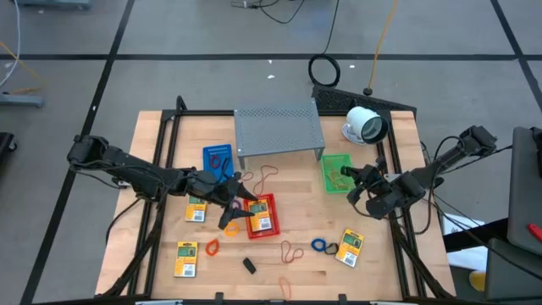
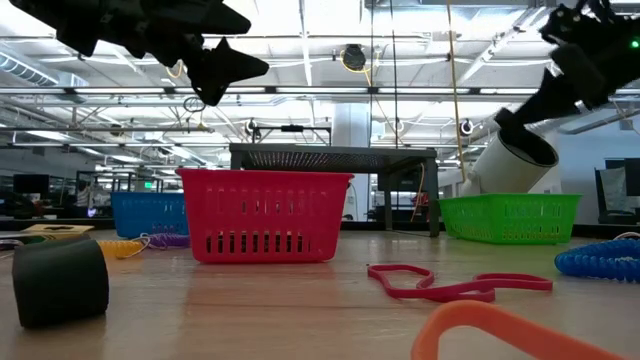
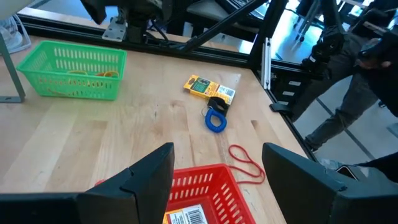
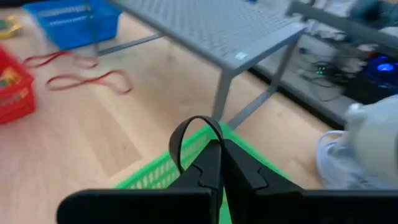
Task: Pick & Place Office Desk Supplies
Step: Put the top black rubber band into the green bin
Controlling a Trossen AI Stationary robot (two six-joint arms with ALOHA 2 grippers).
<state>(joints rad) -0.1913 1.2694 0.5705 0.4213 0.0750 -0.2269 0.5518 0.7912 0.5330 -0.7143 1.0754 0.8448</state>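
My right gripper (image 4: pixel 221 152) is shut on a dark rubber-band loop (image 4: pixel 181 134) over the near rim of the green basket (image 1: pixel 336 172), which holds several bands. My left gripper (image 3: pixel 217 171) stands open above the red basket (image 1: pixel 261 216), with nothing between its fingers. A yellow packet (image 3: pixel 185 218) lies inside that basket. More yellow packets (image 1: pixel 350 247) (image 1: pixel 185 258) (image 1: pixel 196 210) lie flat on the wooden table. So do a blue band (image 1: pixel 320 246), a red band (image 1: pixel 292 252), an orange band (image 1: pixel 212 247) and a small black piece (image 1: pixel 250 265). My right gripper pinches the dark band between its two fingertips at one spot of the loop (image 4: pixel 214 127). The rest of the loop arcs free beyond the tips, clear of the table, above the green basket's rim (image 4: pixel 158 171). The fingers slant down from the table's right side.
A grey perforated shelf (image 1: pixel 279 131) stands at the far middle, with a blue basket (image 1: pixel 218 158) to its left. A white round device (image 1: pixel 366 124) lies at the far right. A red band (image 1: pixel 267 176) lies in front of the shelf. Black frame rails run along both table sides.
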